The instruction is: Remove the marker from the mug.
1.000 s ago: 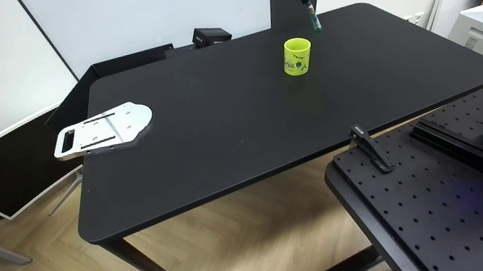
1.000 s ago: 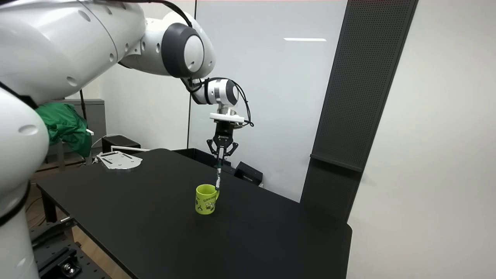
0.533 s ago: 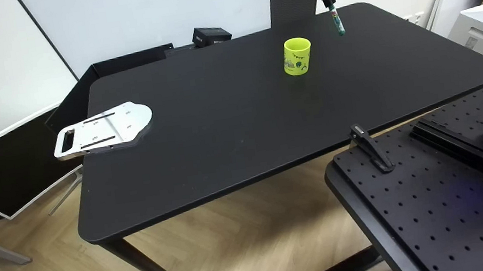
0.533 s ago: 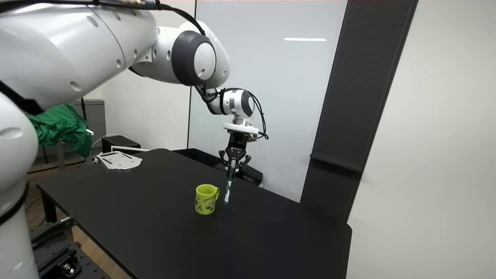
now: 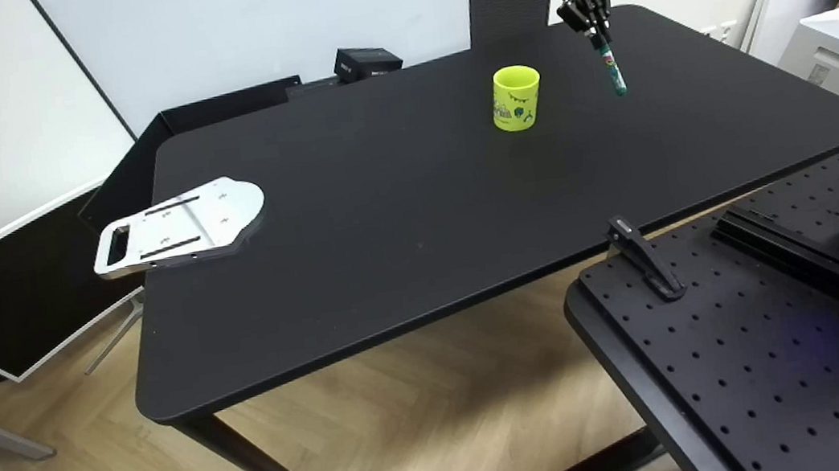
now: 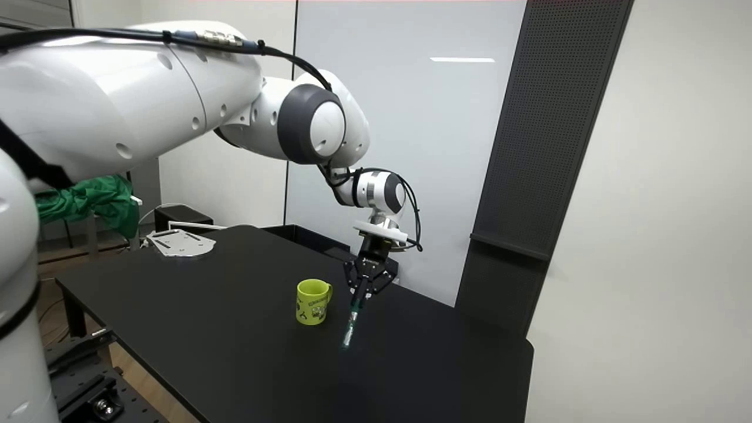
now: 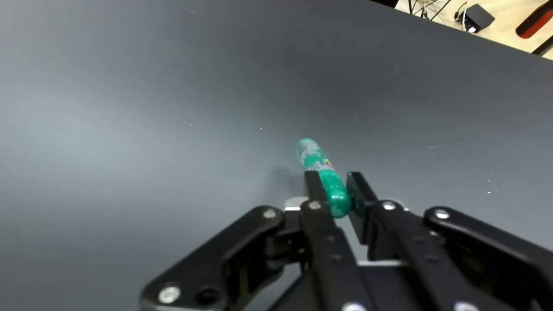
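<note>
The marker is a green pen with a silver-white patterned label; it shows in both exterior views point(image 5: 613, 72) point(image 6: 351, 329) and in the wrist view point(image 7: 333, 190). My gripper point(image 5: 599, 40) point(image 6: 359, 298) point(image 7: 333, 174) is shut on its upper green end. The marker hangs below the fingers, slightly tilted; I cannot tell whether its lower end touches the table. The yellow-green mug point(image 5: 514, 105) point(image 6: 311, 305) stands upright on the black table. In both exterior views the marker and gripper are to the mug's right, apart from it. The mug is out of the wrist view.
The black table point(image 5: 387, 232) has a flat white plate point(image 5: 183, 222) point(image 6: 182, 242) at one end, partly over the edge. A black box point(image 5: 364, 63) is behind the table. A perforated bench point(image 5: 767, 352) with a clamp point(image 5: 645, 258) adjoins the front edge.
The gripper, still holding the marker, has moved to the right and down in both exterior views, away from the mug and closer to the table. The mug has not moved.
</note>
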{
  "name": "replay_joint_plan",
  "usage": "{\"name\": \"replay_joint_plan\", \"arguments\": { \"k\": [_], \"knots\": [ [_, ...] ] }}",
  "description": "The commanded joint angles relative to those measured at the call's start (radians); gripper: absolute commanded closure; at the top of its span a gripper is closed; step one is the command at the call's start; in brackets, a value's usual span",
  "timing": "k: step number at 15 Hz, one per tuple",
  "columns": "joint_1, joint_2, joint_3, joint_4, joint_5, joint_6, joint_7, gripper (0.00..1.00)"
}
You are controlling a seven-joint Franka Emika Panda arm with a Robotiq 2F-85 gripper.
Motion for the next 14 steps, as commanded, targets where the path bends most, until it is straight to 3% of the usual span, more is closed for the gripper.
{"name": "replay_joint_plan", "arguments": {
  "k": [1,6,7,8,11,14],
  "knots": [
    [-0.022,0.084,-0.008,0.102,0.027,-0.038,-0.003,0.95],
    [-0.046,0.154,-0.024,0.165,0.032,-0.064,-0.006,0.95],
    [-0.049,0.164,-0.027,0.179,0.031,-0.070,-0.005,0.56],
    [-0.052,0.170,-0.029,0.189,0.029,-0.066,-0.008,0.56],
    [-0.053,0.145,-0.024,0.180,0.017,-0.014,-0.005,0.35],
    [-0.044,0.099,-0.026,0.148,0.006,0.124,0.010,0.15]
  ]
}}
